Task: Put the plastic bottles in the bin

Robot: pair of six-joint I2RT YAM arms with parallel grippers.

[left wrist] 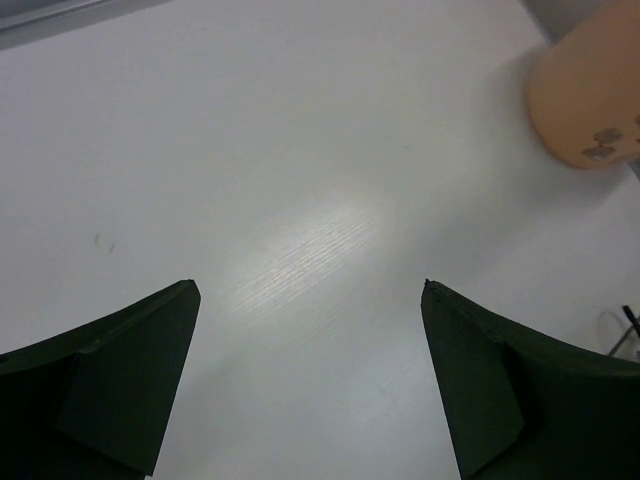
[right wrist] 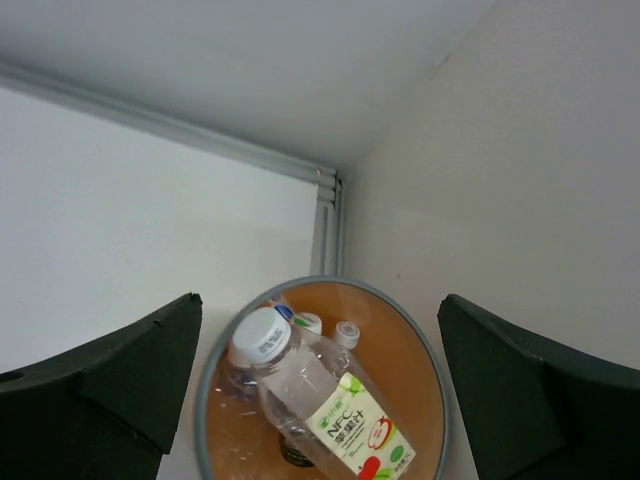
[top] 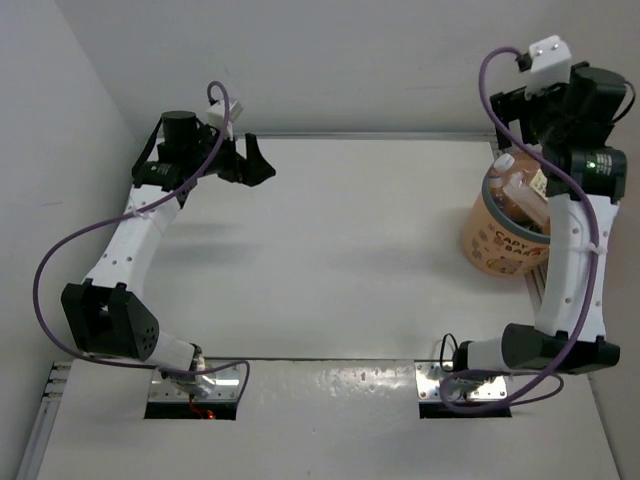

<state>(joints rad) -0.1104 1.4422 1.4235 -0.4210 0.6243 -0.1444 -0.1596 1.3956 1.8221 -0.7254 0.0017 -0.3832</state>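
Where the round orange bin stands, smooth-walled with a grey rim and dark printed lettering on its side, the clear plastic bottles lie piled inside it. The topmost one is tilted, glossy and see-through, with a ribbed white cap and a cream label printed in green and red; smaller caps show just beside it. Directly above the bin, the right end effector hangs with its two matte, dark, wedge-shaped fingers spread wide, gripping and touching nothing. Well apart from the bin, over the white, faintly grained bench, the left end effector is also spread wide, with nothing between its fingers.
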